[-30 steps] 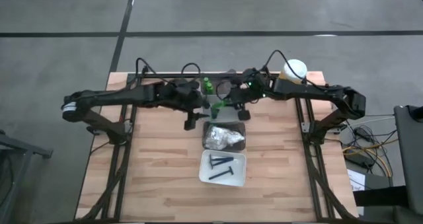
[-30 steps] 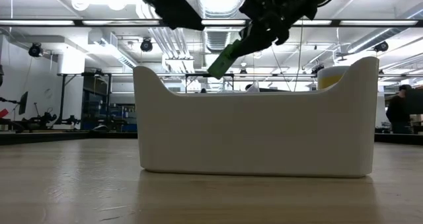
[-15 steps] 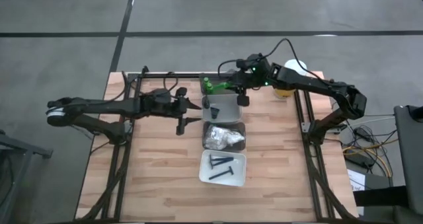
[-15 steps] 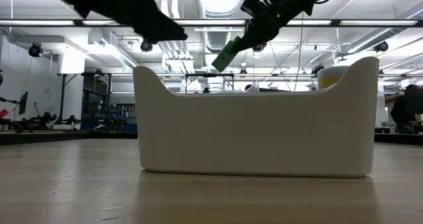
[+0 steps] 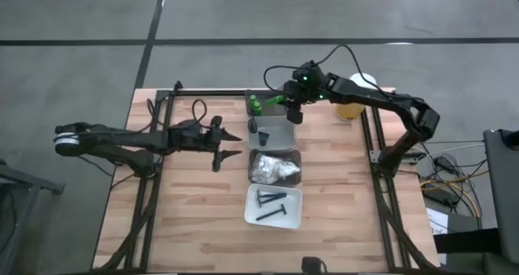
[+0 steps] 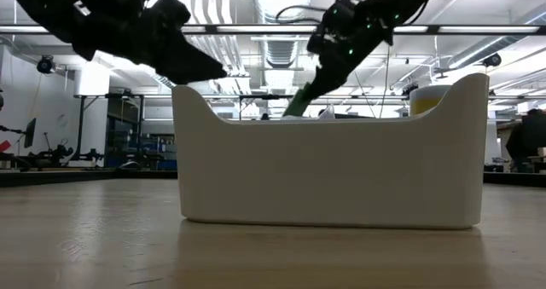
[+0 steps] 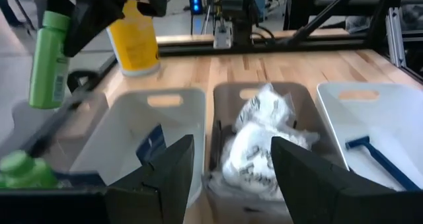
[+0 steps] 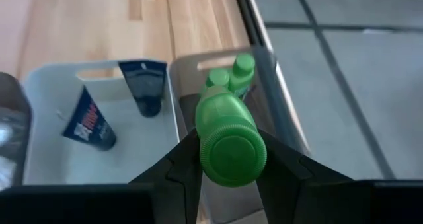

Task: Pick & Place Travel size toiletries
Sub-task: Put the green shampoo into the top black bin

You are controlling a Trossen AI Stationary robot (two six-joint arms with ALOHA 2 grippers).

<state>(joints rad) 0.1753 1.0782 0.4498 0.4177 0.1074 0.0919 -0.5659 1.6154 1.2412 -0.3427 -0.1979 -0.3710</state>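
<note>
While no writing can be read, two dark tubes (image 8: 92,126) lie in the tray beside the right claw (image 5: 290,106); it squeezes one green bottle (image 8: 227,135); another green bottle (image 8: 242,69) lies below it; two razors (image 5: 272,205) sit close together; the left claw (image 5: 229,143) hangs open, empty, over the counter (image 5: 195,218).

1. Table (image 5: 195,210): pale wooden planks, matt, with visible grain and seams.
2. Green bottle (image 8: 228,135) held between my right gripper's (image 8: 228,159) fingers: smooth plastic with a soft sheen; its cap end looks matt.
3. Trays (image 7: 132,141): moulded plastic, smooth and matt, in white and grey.
4. White packets (image 7: 261,141): thin crinkled film with a slight gloss.
5. Dark tubes (image 8: 89,121): soft plastic, satin finish.
6. Yellow container (image 7: 134,42): glossy plastic.
7. My fingers (image 7: 168,171): dark, matt, hard-looking plastic.
8. Frame rails (image 5: 146,202): dark metal.
</note>
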